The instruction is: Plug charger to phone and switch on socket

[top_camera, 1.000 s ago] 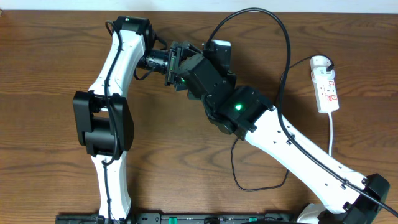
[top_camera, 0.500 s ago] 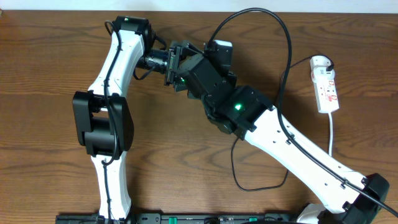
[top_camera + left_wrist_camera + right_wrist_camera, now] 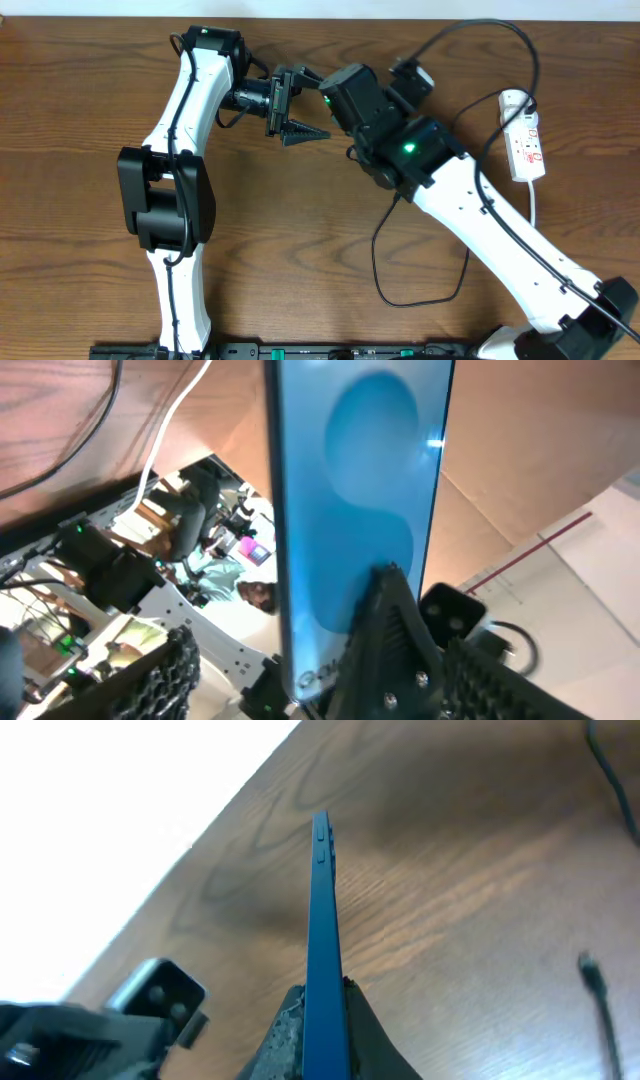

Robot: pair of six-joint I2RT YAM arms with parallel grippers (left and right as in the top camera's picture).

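My right gripper [image 3: 322, 1012] is shut on the phone [image 3: 321, 910], holding it on edge above the wooden table. In the left wrist view the phone's blue screen [image 3: 350, 490] stands upright, with a right finger across its lower part. My left gripper [image 3: 330, 660] is open, its fingers spread either side of the phone. In the overhead view the left gripper [image 3: 305, 104] faces the right gripper [image 3: 338, 98]; the phone is hidden there. The black charger cable [image 3: 378, 262] loops over the table to the white socket [image 3: 524, 135]. Its small plug tip [image 3: 590, 970] lies loose on the table.
The socket's white cord [image 3: 532, 212] runs down the right side and passes behind my right arm [image 3: 500, 240]. My right arm's own cable arcs high over the back of the table [image 3: 490, 25]. My left arm [image 3: 170, 160] stands at the left.
My right arm has swung right, away from the left gripper, taking the phone along. The arm cable's upper arc has shifted right. The left gripper's fingers now show, spread apart.
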